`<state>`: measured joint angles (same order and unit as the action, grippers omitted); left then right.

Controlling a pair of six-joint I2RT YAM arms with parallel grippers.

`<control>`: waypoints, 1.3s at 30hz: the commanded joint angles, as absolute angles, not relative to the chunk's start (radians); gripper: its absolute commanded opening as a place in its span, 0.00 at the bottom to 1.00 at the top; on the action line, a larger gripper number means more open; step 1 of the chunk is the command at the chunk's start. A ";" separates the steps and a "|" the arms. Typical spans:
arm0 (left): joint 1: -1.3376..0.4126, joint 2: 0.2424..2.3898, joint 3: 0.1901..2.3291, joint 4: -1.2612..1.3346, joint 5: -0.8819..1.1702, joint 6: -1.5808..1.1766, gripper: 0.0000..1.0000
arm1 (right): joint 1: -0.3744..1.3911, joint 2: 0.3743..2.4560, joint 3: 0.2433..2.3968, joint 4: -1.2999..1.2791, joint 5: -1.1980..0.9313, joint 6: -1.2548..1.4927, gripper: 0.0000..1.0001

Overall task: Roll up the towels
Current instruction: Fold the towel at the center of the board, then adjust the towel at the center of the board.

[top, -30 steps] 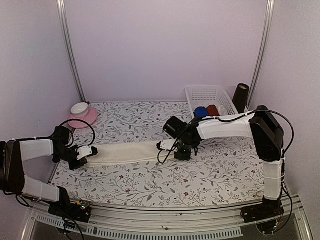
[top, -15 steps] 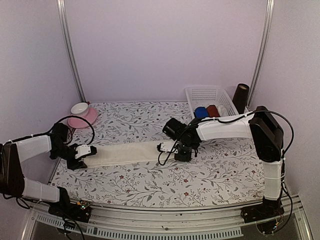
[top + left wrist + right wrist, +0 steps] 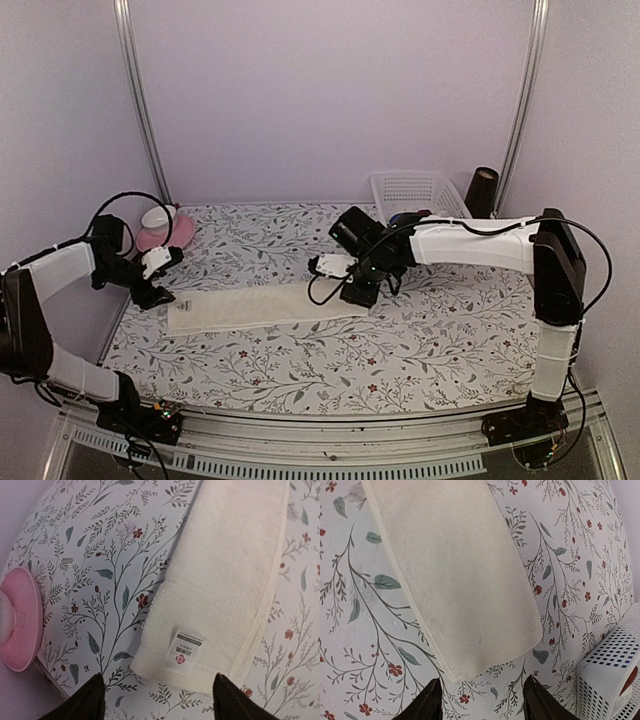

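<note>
A cream towel lies flat on the flowered table as a long folded strip running left to right. Its left end, with a small label, shows in the left wrist view; its right end shows in the right wrist view. My left gripper hovers open just above and behind the left end, with nothing between its fingers. Over the right end my right gripper also stands open and empty, its fingers apart on either side of the towel's corner.
A pink dish holding a white bowl sits at the back left, close to my left arm. A white plastic basket stands at the back right behind my right arm, with a dark cup beside it.
Both grippers have opened and let go of the towel's ends, then lifted away toward the back. The towel now rests flat on the table.
</note>
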<state>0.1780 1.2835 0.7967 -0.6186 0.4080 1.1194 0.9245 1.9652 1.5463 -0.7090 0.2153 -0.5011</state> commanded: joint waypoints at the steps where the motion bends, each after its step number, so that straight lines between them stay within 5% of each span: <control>1: 0.173 1.388 0.870 -0.571 0.533 0.923 0.60 | 0.887 2.026 1.639 -0.638 0.153 -0.370 0.46; 5: 0.149 1.489 0.891 -0.546 0.479 0.856 0.31 | 0.865 2.112 1.685 -0.624 0.151 -0.296 0.35; 9: 0.144 1.553 0.873 -0.520 0.432 0.845 0.26 | 0.855 2.162 1.696 -0.617 0.135 -0.262 0.32; 25: 0.098 1.702 0.793 -0.405 0.174 0.825 0.24 | 0.855 2.243 1.677 -0.672 0.134 -0.290 0.25; 39: 0.099 1.500 0.832 -0.470 0.162 0.838 0.36 | 0.839 2.211 1.681 -0.735 0.168 -0.307 0.27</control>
